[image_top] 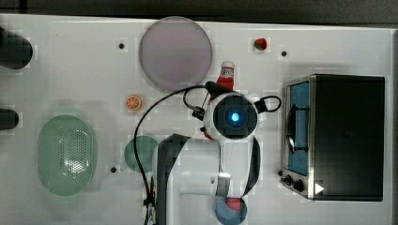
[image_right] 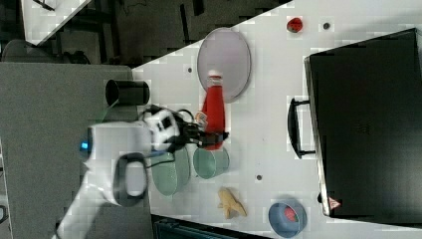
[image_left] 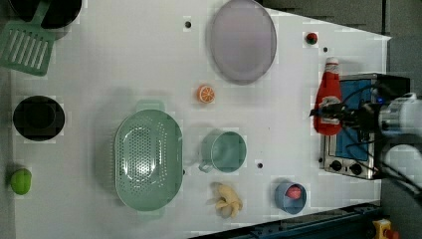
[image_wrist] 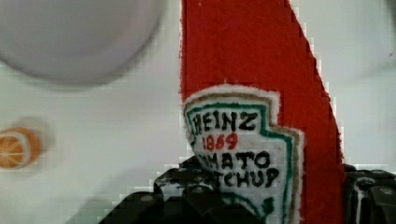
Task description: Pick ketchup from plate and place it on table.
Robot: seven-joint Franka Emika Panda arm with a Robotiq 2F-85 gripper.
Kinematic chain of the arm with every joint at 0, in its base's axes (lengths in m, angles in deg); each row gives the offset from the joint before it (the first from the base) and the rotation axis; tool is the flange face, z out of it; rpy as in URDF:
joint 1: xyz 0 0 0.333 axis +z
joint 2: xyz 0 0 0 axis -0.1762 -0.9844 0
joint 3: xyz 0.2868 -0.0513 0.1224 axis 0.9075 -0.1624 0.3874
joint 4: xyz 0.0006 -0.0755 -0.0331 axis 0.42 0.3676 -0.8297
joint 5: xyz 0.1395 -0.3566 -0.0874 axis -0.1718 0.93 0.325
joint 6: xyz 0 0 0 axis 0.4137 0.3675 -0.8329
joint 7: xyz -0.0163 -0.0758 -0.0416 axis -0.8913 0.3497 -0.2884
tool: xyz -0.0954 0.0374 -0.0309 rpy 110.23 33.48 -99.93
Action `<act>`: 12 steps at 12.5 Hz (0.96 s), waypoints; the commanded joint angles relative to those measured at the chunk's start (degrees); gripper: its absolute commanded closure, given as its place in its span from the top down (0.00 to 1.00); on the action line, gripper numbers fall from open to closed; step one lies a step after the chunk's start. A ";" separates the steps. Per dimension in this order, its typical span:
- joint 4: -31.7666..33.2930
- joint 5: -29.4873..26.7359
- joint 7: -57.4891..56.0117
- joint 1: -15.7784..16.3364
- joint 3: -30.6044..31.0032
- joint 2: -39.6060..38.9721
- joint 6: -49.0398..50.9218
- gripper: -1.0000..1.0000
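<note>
The ketchup [image_top: 227, 76], a red bottle with a whitish cap band and a white label, is clamped low on its body by my gripper [image_left: 331, 115], which is shut on it. In the top view it sits just off the plate's [image_top: 175, 52] right rim, over the white table [image_top: 70, 70]. The wrist view has the ketchup [image_wrist: 252, 70] label close up between the dark fingers [image_wrist: 187, 196], with the pale mauve plate [image_wrist: 70, 37] bare beside it. The ketchup [image_right: 214, 112] stands out ahead of my gripper [image_right: 213, 135] in the right view. The bottle hangs clear of the table.
A black and steel oven [image_top: 338, 136] stands at the top view's right, close to my wrist. An orange slice [image_top: 133, 102], a green cup [image_top: 141, 152] and a green perforated basket [image_top: 67, 154] lie to the top view's left. A red berry [image_top: 260, 44] is ahead of my gripper and a blue bowl [image_top: 231, 211] behind it.
</note>
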 commanded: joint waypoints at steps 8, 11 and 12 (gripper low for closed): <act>3.01 -0.20 3.15 0.56 0.97 -8.46 -15.67 1.00; 0.72 -0.20 10.52 0.62 0.97 -2.45 -10.63 1.00; -0.65 -0.20 13.27 0.74 0.98 -0.53 -6.80 1.00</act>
